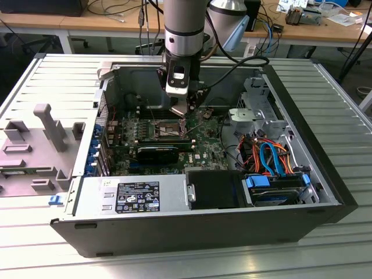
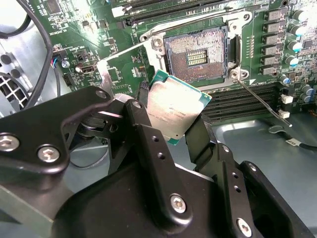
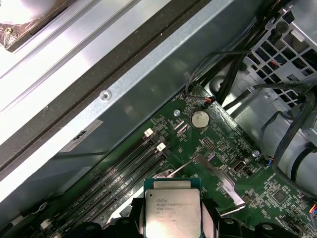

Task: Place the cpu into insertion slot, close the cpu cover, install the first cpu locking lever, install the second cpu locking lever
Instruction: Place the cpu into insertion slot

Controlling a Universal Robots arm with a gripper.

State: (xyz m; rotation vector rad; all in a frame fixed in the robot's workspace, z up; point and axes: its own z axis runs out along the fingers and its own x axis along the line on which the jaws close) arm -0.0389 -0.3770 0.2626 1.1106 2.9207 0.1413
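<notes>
The gripper [image 2: 171, 124] had its black jaws about half open on the cpu [image 2: 174, 106], pinching the chip by two opposite edges, with its dull silver top visible in both wrist views. The chip hung above the green circuit board [image 2: 74, 29], just beside the insertion slot [image 2: 198, 53] and not yet in it. The socket lay uncovered, its dark pin field exposed inside the silvery rim. The cpu cover [image 2: 104, 74] stood swung up off the socket on the side nearer the gripper, and a thin locking lever [image 2: 260, 99] angled away from one socket corner. In the exterior view the arm reached down into the open computer case [image 1: 174, 232], its fingers low over the far middle of the board, with the socket just to the exterior view's left of them.
</notes>
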